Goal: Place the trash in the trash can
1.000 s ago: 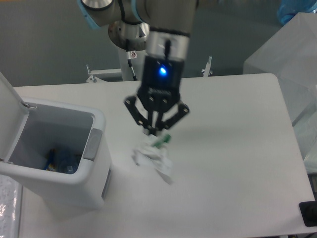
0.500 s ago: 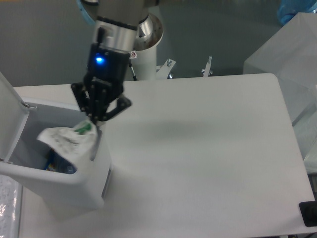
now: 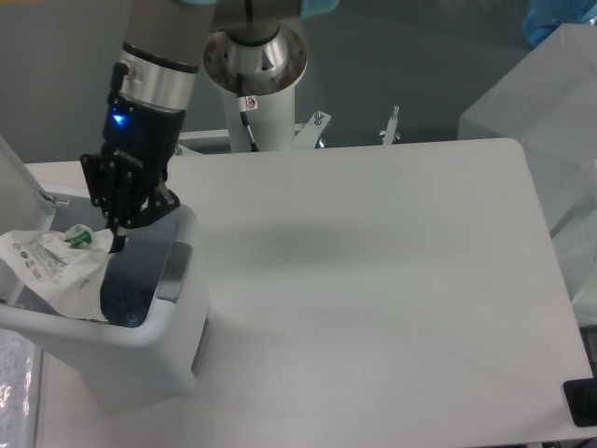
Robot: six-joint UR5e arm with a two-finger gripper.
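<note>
From my seat I judge this nearly finished: the gripper (image 3: 116,239) hangs over the open mouth of the trash can (image 3: 140,350), its jaws pinched on one corner of the crumpled white wrapper (image 3: 51,269), which dangles across the opening with its lower part dipping below the rim. The hinged lid (image 3: 19,182) stands up at the far left, out of the way. Deep in the bin, beside the wrapper, I can make out a dark bluish shape that may be the crushed bottle, though it is too shadowed for me to be sure. If it is, what remains is simply letting go of the wrapper so it drops inside. The wrapper carries lines of small dark print and a green patch near the pinched corner, but none of it is legible to me at this size. The counter (image 3: 373,280) shows no other trash.
</note>
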